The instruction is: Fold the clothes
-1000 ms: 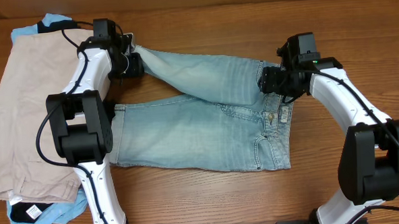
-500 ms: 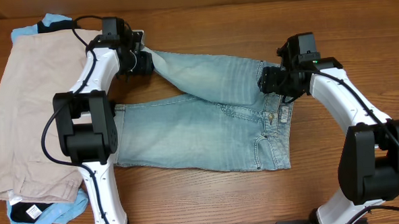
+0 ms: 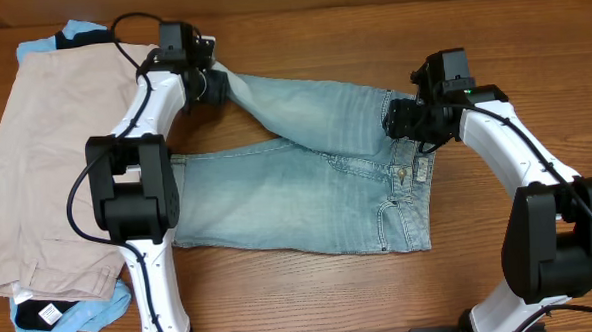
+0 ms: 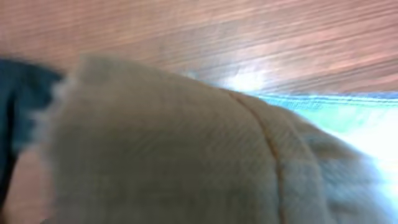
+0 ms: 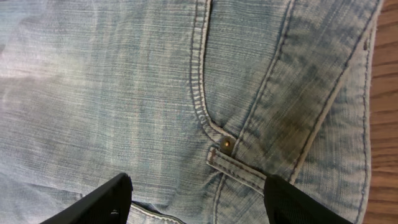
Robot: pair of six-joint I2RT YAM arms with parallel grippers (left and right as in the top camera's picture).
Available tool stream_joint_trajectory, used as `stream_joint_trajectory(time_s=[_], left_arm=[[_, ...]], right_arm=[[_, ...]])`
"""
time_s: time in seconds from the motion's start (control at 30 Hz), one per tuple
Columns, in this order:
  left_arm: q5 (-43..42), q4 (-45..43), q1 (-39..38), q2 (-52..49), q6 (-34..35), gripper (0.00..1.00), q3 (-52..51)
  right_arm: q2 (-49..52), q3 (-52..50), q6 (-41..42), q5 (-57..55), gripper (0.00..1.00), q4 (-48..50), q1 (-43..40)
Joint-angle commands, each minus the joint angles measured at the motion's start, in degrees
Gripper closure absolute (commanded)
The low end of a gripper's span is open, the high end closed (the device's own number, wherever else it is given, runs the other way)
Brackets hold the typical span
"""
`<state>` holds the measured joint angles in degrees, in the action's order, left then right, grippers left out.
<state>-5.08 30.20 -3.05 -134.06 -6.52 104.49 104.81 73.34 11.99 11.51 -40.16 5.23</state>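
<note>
The denim shorts [image 3: 297, 186] lie mid-table [image 3: 300, 36], waistband toward the right edge and the upper leg angled toward the far edge. That leg's hem meets the left gripper [image 3: 210, 87], arm stretched far (its wrist view is blurred cloth, so I cannot tell the fingers' state). The right gripper [image 5: 199, 202] is bent over the waistband pocket with its fingers spread wide, gripping nothing. A beige garment [image 3: 46, 167] lies along the left edge.

A brown wood-grain table [image 3: 301, 46] fills the view, evenly lit
</note>
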Motion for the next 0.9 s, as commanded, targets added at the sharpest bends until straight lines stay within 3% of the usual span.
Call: stream_joint_trajectory(time_s=[0.0, 0.13, 0.33, 0.87], left_arm=[[0.6, -2.5, -1.4, 0.8, -1.2, 0.25, -0.5], [0.0, -5.8, -2.2, 0.3, -1.2, 0.24, -0.5], [-4.7, -8.2, -2.9, -0.4, -0.1, 0.32, -0.5], [-4.6, -11.3, -3.4, -7.4, 1.8, 0.36, -0.5]], right_arm=[[-1.5, -0.3, -0.2, -0.5, 0.28, 0.0, -0.1], [-1.5, -0.3, -0.2, -0.5, 0.28, 0.0, -0.1], [-1.5, -0.3, -0.2, -0.5, 0.28, 0.0, -0.1], [-1.5, -0.3, -0.2, -0.5, 0.28, 0.0, -0.1]])
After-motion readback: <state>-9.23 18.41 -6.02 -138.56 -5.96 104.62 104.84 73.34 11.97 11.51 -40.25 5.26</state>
